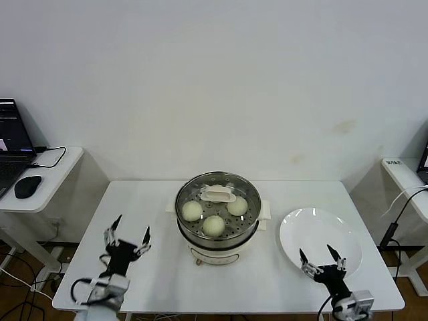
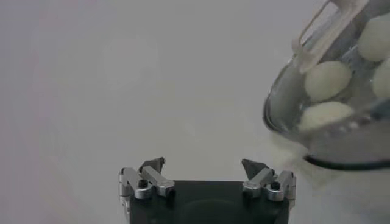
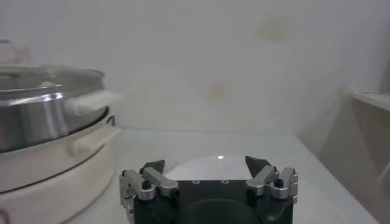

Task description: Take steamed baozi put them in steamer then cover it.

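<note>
The steamer (image 1: pixel 217 217) stands in the middle of the frame on the white table (image 1: pixel 160 267). Its glass lid (image 1: pixel 218 194) is on, and four steamed baozi (image 1: pixel 213 225) show through it. The white plate (image 1: pixel 321 234) at the lower right holds nothing. The left gripper (image 1: pixel 127 237), lower left, has its fingers spread wide and holds nothing, well apart from the steamer. The right gripper (image 1: pixel 322 259), over the near edge of the plate, is also wide apart and empty.

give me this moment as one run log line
baozi: in steamer | lid: on steamer | plate: bare | left gripper: open, holds nothing | right gripper: open, over plate
</note>
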`<act>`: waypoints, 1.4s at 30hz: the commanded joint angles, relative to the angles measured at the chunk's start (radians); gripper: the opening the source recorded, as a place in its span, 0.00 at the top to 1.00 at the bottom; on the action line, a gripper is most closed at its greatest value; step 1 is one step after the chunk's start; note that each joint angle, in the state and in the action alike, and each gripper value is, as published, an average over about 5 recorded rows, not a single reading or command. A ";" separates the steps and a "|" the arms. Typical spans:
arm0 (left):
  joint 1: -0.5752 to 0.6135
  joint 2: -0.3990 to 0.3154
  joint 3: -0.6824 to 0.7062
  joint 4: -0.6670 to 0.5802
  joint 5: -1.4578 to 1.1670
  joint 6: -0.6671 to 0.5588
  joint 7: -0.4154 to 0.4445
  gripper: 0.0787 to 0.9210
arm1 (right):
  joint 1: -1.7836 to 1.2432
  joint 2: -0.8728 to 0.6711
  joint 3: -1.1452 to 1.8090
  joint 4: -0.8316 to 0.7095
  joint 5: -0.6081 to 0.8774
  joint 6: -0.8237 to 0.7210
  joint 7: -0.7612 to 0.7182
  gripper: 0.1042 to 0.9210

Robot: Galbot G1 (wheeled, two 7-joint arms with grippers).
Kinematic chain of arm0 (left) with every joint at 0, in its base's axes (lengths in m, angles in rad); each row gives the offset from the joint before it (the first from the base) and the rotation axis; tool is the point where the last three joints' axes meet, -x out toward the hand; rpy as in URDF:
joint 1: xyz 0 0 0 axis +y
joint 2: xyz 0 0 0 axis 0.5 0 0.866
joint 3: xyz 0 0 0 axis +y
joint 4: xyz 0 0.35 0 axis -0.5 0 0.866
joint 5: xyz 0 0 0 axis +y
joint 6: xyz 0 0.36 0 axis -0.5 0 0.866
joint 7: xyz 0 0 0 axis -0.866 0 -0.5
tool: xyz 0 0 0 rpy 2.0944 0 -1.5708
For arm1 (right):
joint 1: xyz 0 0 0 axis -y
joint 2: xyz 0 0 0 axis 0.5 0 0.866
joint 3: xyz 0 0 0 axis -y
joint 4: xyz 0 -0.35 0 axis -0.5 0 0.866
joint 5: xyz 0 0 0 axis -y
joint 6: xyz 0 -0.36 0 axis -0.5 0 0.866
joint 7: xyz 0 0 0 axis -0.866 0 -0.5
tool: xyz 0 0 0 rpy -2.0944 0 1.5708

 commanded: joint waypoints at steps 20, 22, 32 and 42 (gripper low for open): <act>0.335 -0.067 -0.042 -0.124 -0.253 -0.036 -0.117 0.12 | -0.079 -0.065 -0.027 0.099 0.047 -0.086 0.032 0.12; 0.344 -0.068 -0.044 -0.131 -0.247 -0.031 -0.121 0.12 | -0.077 -0.059 -0.026 0.100 0.037 -0.084 0.029 0.12; 0.357 -0.063 -0.062 -0.131 -0.232 -0.008 -0.118 0.12 | -0.060 -0.056 -0.023 0.079 -0.019 -0.082 -0.034 0.12; 0.360 -0.068 -0.068 -0.146 -0.233 -0.014 -0.103 0.12 | -0.047 -0.055 -0.024 0.073 -0.022 -0.093 -0.028 0.12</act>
